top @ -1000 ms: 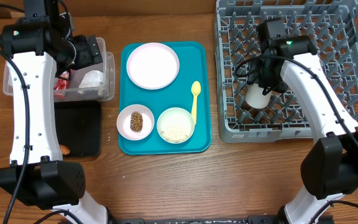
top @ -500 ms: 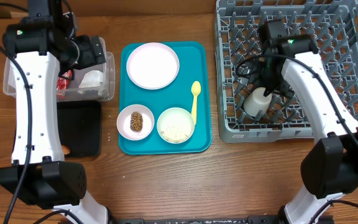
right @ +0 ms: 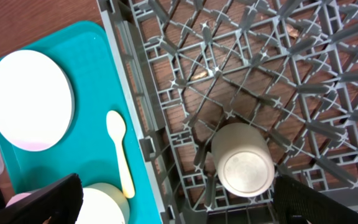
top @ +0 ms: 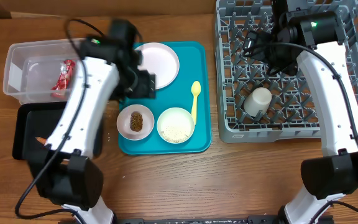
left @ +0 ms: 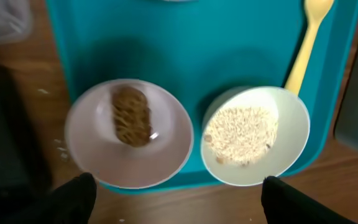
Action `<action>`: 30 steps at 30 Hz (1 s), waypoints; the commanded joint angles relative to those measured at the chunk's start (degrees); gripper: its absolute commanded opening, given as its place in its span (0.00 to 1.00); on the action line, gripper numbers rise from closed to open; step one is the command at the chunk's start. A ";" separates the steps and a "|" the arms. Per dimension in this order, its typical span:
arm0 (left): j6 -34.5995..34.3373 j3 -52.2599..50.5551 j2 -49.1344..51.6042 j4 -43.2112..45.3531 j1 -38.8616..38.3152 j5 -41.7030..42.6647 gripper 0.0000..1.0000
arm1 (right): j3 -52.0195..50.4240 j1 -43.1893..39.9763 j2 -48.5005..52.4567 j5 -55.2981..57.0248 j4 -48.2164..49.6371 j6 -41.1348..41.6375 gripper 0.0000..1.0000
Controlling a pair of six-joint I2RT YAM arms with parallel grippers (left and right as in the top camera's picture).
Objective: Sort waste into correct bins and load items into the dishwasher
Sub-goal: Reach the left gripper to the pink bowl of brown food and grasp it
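The rack point(top: 229, 81) is sitting at 3 o'clock from the tray point(top: 166, 98). The left arm point(top: 82, 106) is bending over the tray's 9 o'clock side, with the left claw point(left: 182, 199) spread and empty above two bowls point(left: 129, 132). The right arm point(top: 337, 93) is reaching over the rack, with the right claw point(right: 179, 202) spread and empty above the cup point(right: 242, 163), which is resting at the rack's 8 o'clock.

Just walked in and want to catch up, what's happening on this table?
Two robot arms are clearing dishes. The left gripper hovers open over the bowl of brown food and the bowl of rice. The right gripper is open and empty above the grey rack, where the cup sits. The plate and spoon are on the teal tray.
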 commanded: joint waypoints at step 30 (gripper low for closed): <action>-18.34 -27.04 0.61 32.28 -5.09 -7.45 0.29 | -1.27 0.39 -0.52 -0.81 -0.68 -1.57 0.99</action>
